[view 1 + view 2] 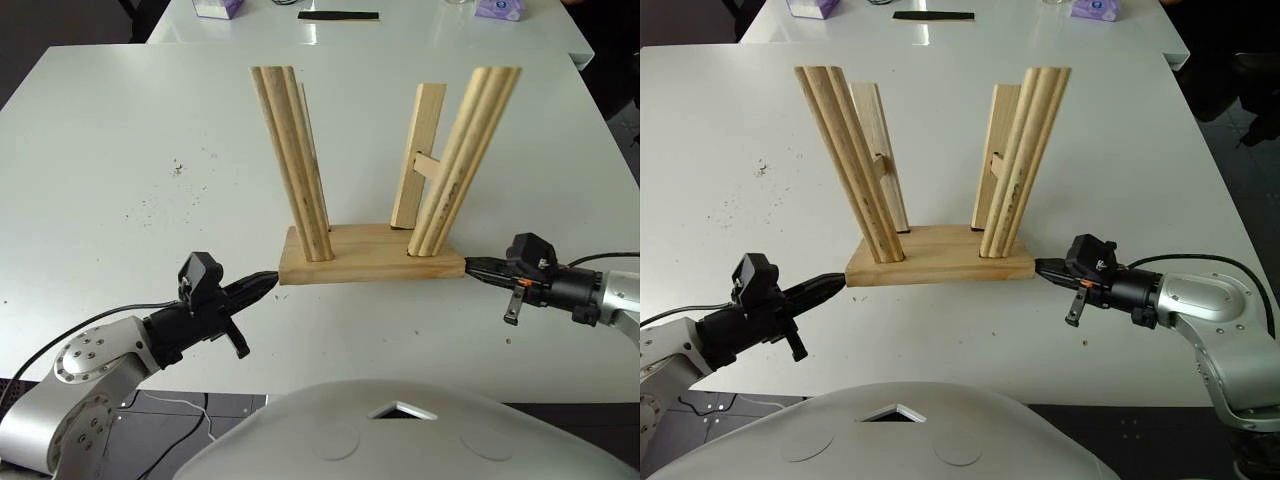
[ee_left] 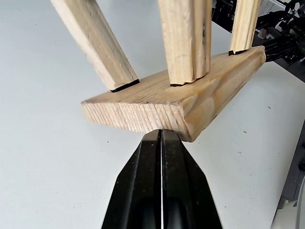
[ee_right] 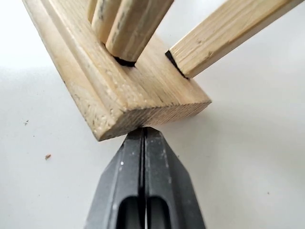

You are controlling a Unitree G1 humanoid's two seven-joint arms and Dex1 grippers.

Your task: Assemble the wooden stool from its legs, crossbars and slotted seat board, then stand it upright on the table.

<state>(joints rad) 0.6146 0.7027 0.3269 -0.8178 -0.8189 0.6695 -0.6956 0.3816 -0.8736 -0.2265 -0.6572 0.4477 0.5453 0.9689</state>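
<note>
Evidently the pale wooden stool (image 1: 380, 200) was upside down above the middle of the white table (image 1: 120, 130). Its flat rectangular seat board (image 1: 370, 258) was held above the surface between the two grippers, and the grooved wooden legs (image 1: 295, 160) splayed upward out of its slots. A short wooden crossbar (image 1: 430, 163) joined the two uprights on the robot's right.

The left gripper (image 1: 262, 283) had its black fingers pressed together on nothing, tips touching the lower edge of the board's left end. The right gripper (image 1: 475, 268) was likewise clenched empty, its tips against the lower edge of the right end.

The wood looked stiff and dry, probably light, though top-heavy with the legs raised. The legs seemed only pushed into their slots, so pulling on one might loosen it. The smooth tabletop would likely let the board slide under a sideways push once set down.

Clenched tips held the board up by pressing from both ends. For turning it over, the safer hold seemed to be the board's two ends, with fingers parted to span its thickness.
</note>
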